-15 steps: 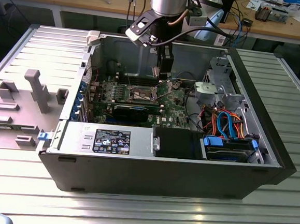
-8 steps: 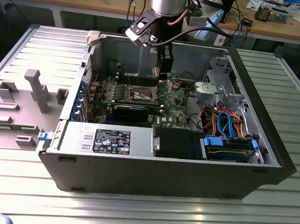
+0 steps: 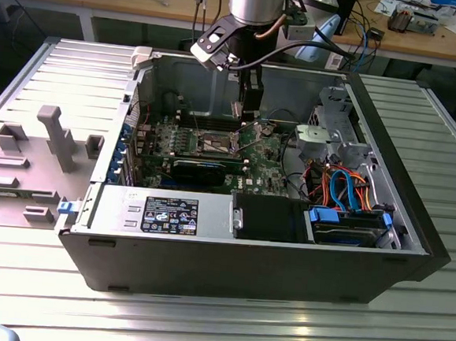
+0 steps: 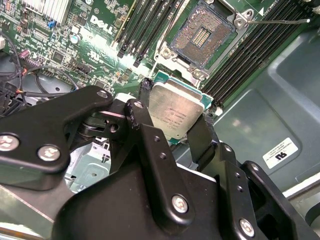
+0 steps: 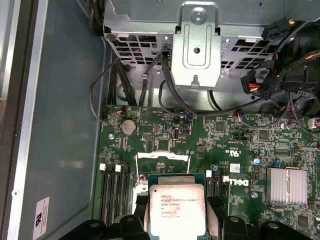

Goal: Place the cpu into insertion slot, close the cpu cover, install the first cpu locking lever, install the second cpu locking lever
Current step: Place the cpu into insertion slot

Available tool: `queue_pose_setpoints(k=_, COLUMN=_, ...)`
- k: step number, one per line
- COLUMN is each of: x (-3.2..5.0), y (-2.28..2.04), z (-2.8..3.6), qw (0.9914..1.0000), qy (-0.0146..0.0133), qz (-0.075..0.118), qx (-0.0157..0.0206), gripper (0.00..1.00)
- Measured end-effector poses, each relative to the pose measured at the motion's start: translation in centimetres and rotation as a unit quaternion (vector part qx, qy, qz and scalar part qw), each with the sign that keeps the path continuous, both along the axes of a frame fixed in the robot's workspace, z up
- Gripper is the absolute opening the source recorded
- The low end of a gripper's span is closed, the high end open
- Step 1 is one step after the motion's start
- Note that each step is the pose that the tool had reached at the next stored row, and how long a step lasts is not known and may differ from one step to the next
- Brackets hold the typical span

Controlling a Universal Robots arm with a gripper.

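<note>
The claw (image 4: pixel 176 114) is closed narrowly on the cpu (image 4: pixel 175 111), with one black finger (image 4: pixel 144 100) on each of two opposite edges. The chip's silver-grey lid faces the cameras in both wrist views. Dark printed lines run across that lid (image 5: pixel 177 210), and its green edge shows beyond it.

The cpu is clear of the board and not seated. In the second wrist view the insertion slot (image 4: pixel 202 32) lies uncovered, its field of contacts bare inside the metal rim. A thin metal lever (image 4: pixel 280 22) reaches from the slot's corner across the long memory slots (image 4: pixel 150 25).

White brand lettering is printed on the green motherboard (image 4: pixel 102 25), near a finned heatsink (image 5: pixel 286 186). A white sticker with small black print (image 4: pixel 280 152) sits on the grey side wall of the case.

In the exterior view the arm reaches down into the open computer case (image 3: pixel 244 266), which lies on a ribbed metal worktop (image 3: pixel 200 318). A black label with white print (image 3: pixel 171 215) covers part of the power supply.
</note>
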State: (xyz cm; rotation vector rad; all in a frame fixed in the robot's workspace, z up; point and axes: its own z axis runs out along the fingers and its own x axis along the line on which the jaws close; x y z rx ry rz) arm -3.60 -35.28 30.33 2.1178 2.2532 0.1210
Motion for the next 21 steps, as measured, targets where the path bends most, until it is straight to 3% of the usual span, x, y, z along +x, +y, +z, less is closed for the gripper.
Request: queue_pose_setpoints(k=21, x=0.0, y=0.0, z=-0.03, qw=0.99998, qy=0.0, qz=-0.006, qx=0.0, gripper=0.54)
